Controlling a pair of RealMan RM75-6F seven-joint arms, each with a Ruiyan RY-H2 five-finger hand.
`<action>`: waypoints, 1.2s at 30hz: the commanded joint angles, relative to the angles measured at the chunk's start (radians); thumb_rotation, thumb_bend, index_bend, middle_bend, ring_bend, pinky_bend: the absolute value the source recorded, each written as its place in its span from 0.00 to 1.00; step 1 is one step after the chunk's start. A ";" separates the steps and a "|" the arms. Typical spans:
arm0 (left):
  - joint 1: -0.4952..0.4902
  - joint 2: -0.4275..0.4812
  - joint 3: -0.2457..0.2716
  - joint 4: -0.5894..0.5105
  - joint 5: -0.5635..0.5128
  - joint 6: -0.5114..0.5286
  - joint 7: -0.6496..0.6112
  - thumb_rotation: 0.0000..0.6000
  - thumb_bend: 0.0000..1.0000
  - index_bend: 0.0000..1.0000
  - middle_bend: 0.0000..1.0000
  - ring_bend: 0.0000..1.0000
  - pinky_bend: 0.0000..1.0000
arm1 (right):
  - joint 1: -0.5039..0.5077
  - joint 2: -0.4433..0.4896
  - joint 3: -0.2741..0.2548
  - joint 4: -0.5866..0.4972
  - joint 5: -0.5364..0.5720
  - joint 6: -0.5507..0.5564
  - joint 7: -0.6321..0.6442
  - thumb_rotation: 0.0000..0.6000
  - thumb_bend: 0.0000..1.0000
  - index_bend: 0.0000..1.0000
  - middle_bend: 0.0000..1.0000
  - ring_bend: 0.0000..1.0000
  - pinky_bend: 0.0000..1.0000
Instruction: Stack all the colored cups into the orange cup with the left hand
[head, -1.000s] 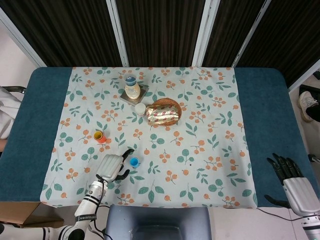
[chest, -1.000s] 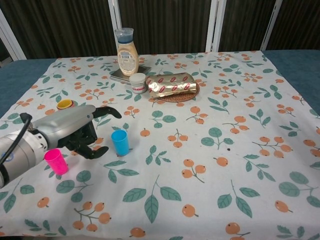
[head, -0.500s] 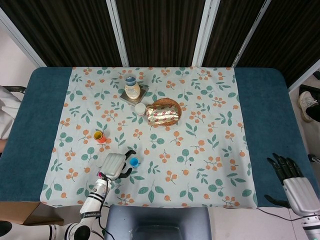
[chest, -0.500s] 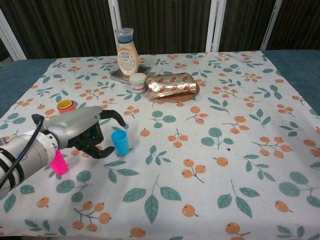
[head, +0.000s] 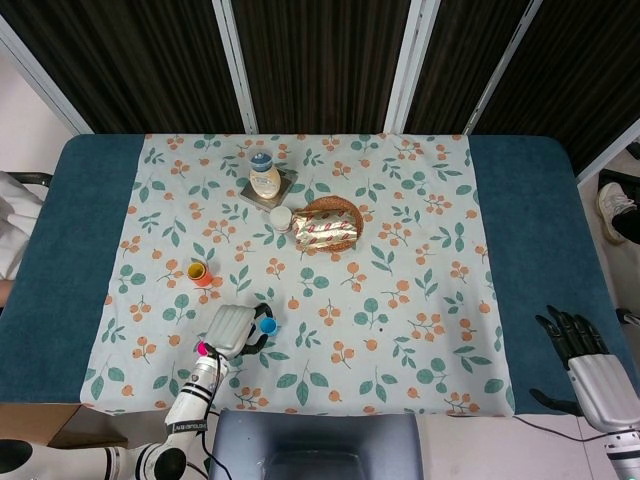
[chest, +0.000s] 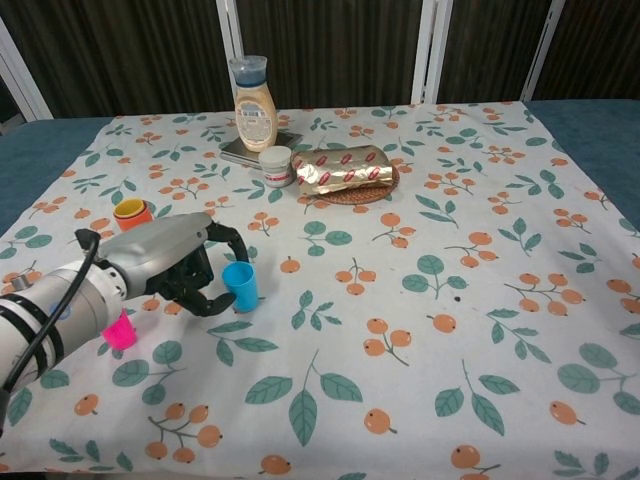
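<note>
1. Floral-cloth worktop (chest: 420, 330) with dark curtains behind; left hand (chest: 175, 262) sits at the near left, fingers curled around the blue cup (chest: 240, 285), contact not confirmed, so I can't tell if it holds it.
2. Right hand (head: 590, 370) idle off the near right corner, fingers apart, empty.
3. Orange cup (chest: 130, 212) stands far-left of the left hand; pink cup (chest: 118, 330) is just beside the left forearm.
4. Risks: forearm sweep could knock the pink cup; an off-centre squeeze could tip or skid the blue cup.
5. Room: open cloth to the right; sauce bottle (chest: 255, 105), small jar (chest: 275, 165), basket (chest: 350, 172) well apart, far side. Near edge close to the pink cup.
</note>
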 joint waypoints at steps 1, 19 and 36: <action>0.000 0.001 -0.001 -0.002 0.003 0.001 -0.004 1.00 0.36 0.46 1.00 1.00 1.00 | 0.000 0.000 0.000 0.000 0.001 0.000 -0.001 1.00 0.19 0.00 0.00 0.00 0.00; 0.008 0.145 -0.124 -0.053 -0.018 0.049 -0.066 1.00 0.36 0.52 1.00 1.00 1.00 | -0.001 0.007 0.003 0.000 0.005 0.005 0.016 1.00 0.19 0.00 0.00 0.00 0.00; -0.007 0.198 -0.173 0.102 -0.139 -0.014 -0.122 1.00 0.36 0.53 1.00 1.00 1.00 | -0.001 -0.004 0.005 -0.005 0.015 -0.003 -0.014 1.00 0.18 0.00 0.00 0.00 0.00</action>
